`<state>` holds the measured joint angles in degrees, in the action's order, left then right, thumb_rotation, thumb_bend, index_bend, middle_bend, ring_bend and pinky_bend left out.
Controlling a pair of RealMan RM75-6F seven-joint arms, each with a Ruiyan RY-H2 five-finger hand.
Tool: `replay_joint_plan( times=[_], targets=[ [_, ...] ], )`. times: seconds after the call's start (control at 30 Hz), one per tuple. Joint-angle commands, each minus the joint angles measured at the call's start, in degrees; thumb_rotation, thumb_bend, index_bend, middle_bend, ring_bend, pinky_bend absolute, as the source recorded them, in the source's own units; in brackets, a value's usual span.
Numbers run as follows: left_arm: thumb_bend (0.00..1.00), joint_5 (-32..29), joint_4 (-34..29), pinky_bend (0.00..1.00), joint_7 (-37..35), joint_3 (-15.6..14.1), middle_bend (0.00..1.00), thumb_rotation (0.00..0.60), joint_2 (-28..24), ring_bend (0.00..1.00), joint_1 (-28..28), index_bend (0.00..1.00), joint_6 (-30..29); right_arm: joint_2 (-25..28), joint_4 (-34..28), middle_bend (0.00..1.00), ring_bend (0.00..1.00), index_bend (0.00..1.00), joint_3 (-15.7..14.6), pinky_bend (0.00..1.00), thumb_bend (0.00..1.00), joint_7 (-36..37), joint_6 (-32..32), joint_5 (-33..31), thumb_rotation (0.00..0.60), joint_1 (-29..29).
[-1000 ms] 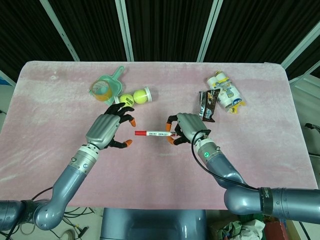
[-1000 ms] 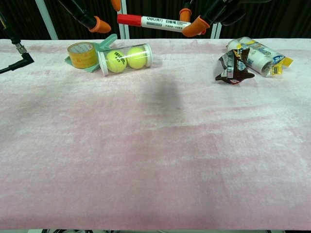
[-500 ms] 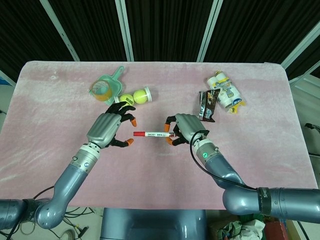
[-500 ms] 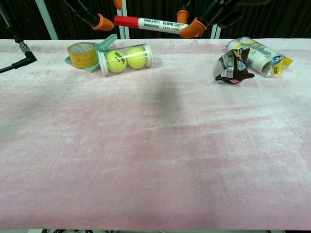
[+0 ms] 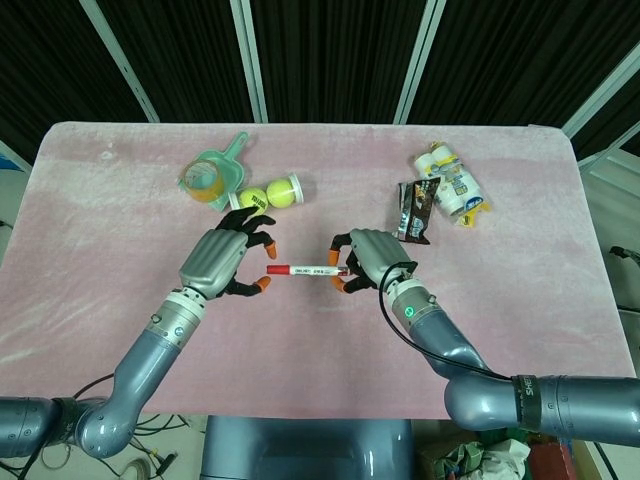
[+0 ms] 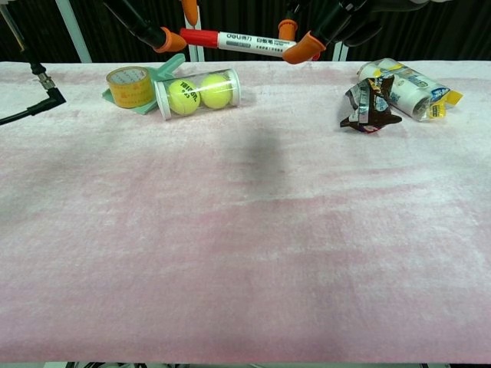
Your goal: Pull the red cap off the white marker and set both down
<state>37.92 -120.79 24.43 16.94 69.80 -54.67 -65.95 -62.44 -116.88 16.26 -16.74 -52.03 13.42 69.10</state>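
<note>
Marker held above mid-table, cap on

The right hand [image 5: 368, 258] pinches the white marker [image 5: 312, 269] mid-frame; the left hand [image 5: 222, 262], fingers spread, nears its red cap [image 5: 277, 269].

- In the chest view the top edge cuts off both hands; we see the orange-tipped fingers [image 6: 170, 40] of both.
- The right hand [image 5: 365, 258] hides the white marker [image 5: 318, 269]'s far end.
- We can read the marker's print.

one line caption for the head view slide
Right hand holds white marker above pink table; left hand reaches for its red cap.
</note>
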Motion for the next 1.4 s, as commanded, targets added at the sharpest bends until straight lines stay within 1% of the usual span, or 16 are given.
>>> replay_joint_plan(
  times=[0.03,0.97,1.2,1.4],
  targets=[
    [0.29,-0.08,0.19,0.06,0.37,-0.1,0.17,0.6,0.28,0.0,-0.21,0.47,-0.14,0.04,-0.09,1.0,1.0,0.79,0.04,0.96,0.41,0.03,0.02,0.05,0.6,0.02],
    [0.29,-0.49,0.72,0.06,1.8,-0.06,0.19,0.6,2.48,0.0,-1.35,0.52,-1.38,0.83,-0.37,1.0,1.0,0.8,-0.3,0.96,0.41,0.53,0.92,0.16,0.6,-0.12],
    [0.33,-0.92,0.9,0.06,2.3,-0.32,0.22,0.6,2.79,0.0,-1.57,0.55,-1.28,0.69,-0.2,1.0,1.0,0.8,-0.45,0.96,0.41,0.72,1.26,0.11,0.6,-0.06],
    [0.34,-1.03,1.13,0.06,2.49,-0.22,0.22,0.6,3.14,0.0,-1.64,0.55,-1.79,0.7,-0.17,1.0,1.0,0.8,-0.45,0.96,0.41,1.04,1.42,0.21,0.6,-0.06]
  ],
)
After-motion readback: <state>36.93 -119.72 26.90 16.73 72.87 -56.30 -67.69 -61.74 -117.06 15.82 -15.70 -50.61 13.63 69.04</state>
